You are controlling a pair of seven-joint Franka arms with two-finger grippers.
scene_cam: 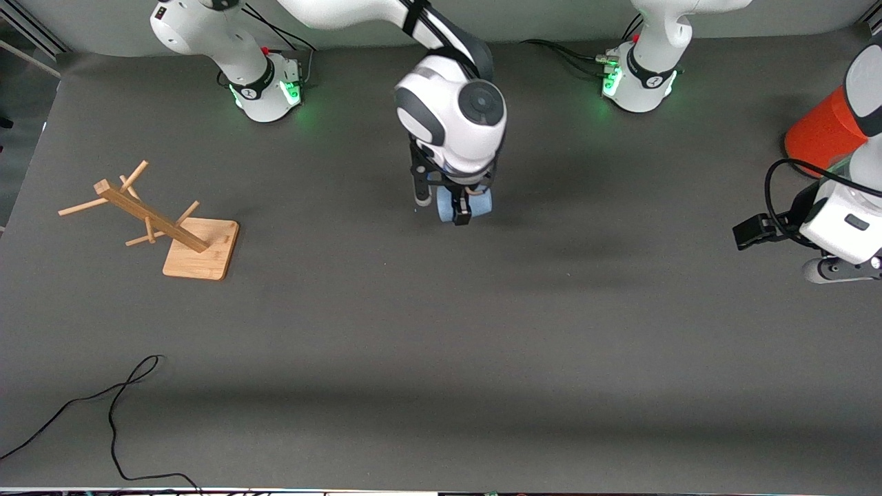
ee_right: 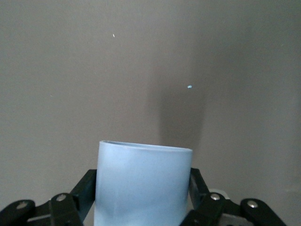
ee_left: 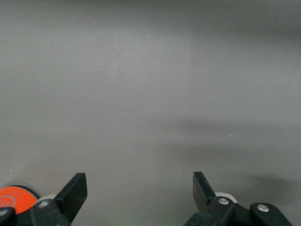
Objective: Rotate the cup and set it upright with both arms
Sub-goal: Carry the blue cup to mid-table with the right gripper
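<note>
The pale blue cup (scene_cam: 482,201) lies on its side at the middle of the table, held well above the dark mat. My right gripper (scene_cam: 462,215) reaches straight down from above and is shut on the cup's wall. In the right wrist view the cup (ee_right: 143,183) fills the gap between the two black fingers (ee_right: 87,188), and its rim edge points away from the camera. My left arm (scene_cam: 844,220) waits at the left arm's end of the table. My left gripper (ee_left: 139,188) is open over bare mat, with nothing between its fingers.
A wooden peg rack (scene_cam: 158,220) on a square base stands toward the right arm's end. An orange-red cylinder (scene_cam: 820,134) stands close beside the left arm, and its edge (ee_left: 14,200) shows in the left wrist view. A black cable (scene_cam: 117,413) lies near the front edge.
</note>
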